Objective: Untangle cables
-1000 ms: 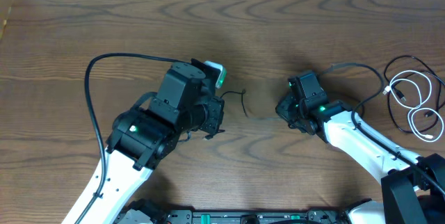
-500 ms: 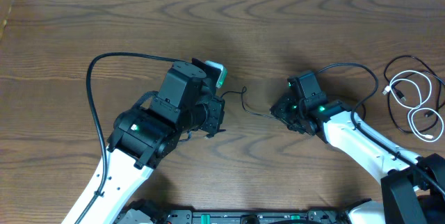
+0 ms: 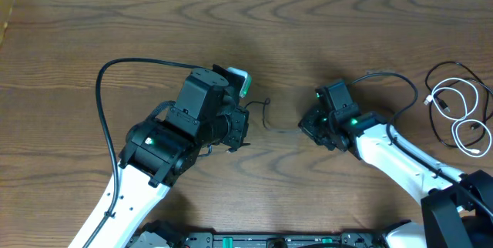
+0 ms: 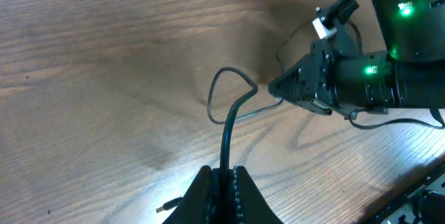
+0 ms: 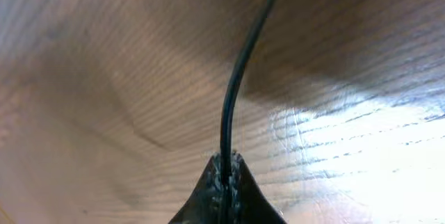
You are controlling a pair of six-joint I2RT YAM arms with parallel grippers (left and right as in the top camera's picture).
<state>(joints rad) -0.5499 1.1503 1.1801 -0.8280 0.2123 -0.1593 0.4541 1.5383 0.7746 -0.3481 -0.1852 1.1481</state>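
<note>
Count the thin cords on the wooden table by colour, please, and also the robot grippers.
Thin black cords: 2, namely the held black cord and the black loop at the right edge
Thin white cord, lying in loops: 1
Two-finger grippers: 2, the left gripper and the right gripper, both shut on the held black cord
Total: 5

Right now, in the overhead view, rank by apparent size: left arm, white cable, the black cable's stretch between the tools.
Largest: left arm
Middle: white cable
Smallest: black cable stretch, pinched between left tool and right tool
</note>
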